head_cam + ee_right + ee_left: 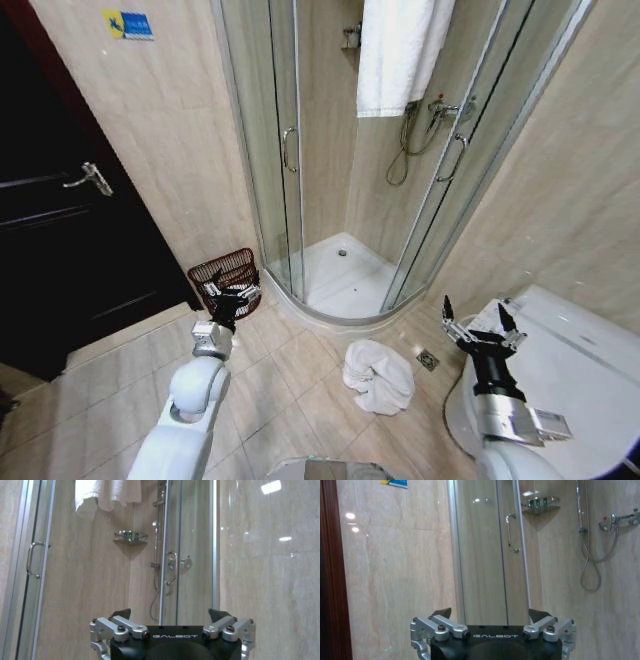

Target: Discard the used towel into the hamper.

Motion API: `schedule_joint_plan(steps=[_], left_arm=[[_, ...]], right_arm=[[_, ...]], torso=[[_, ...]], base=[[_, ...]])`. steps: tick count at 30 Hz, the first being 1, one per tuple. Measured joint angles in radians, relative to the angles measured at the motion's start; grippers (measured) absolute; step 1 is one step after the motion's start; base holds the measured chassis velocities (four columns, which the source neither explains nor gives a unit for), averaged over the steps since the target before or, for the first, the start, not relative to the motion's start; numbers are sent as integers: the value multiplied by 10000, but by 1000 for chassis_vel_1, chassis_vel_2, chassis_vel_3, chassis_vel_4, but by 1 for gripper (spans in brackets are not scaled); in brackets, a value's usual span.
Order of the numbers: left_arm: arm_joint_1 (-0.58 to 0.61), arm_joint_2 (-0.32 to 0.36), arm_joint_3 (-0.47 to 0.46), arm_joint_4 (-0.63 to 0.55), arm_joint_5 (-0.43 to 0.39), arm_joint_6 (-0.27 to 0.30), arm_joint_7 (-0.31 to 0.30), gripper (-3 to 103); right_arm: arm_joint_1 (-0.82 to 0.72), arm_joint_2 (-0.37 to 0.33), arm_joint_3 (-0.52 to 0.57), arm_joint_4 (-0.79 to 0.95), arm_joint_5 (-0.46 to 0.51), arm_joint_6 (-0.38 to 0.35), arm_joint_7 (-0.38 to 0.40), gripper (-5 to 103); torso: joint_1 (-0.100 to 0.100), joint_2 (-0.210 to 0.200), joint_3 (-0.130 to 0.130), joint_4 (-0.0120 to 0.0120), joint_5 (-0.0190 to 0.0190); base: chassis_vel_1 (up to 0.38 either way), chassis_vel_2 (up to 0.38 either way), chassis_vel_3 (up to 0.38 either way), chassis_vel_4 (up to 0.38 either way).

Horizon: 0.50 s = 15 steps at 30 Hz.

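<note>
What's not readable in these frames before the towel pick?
- Hamper, head view: the left tool and arm cover its front, so its contents cannot be told.
- Crumpled towel on the floor, head view: underside and folds hidden; loose edge unclear.
- Blue wall sign, head view: text too small.
- Toilet, head view: cut off by the frame edge behind the right tool.

You can't see the wire hamper whole: the left gripper covers its front rim, inside hidden. Hanging white towel cut by the top edge. Toilet runs off right. Blue wall sign text unreadable.
</note>
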Motion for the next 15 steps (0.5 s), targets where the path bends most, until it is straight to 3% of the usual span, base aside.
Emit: schedule_joint_plan(steps=[15], left_arm=[[-32,-17,58,-59,28,76,4,100]], right_arm=[[59,0,75,100,52,-74,38,100]], torso=[[362,805,443,0,0]], base=[[0,0,0,0]])
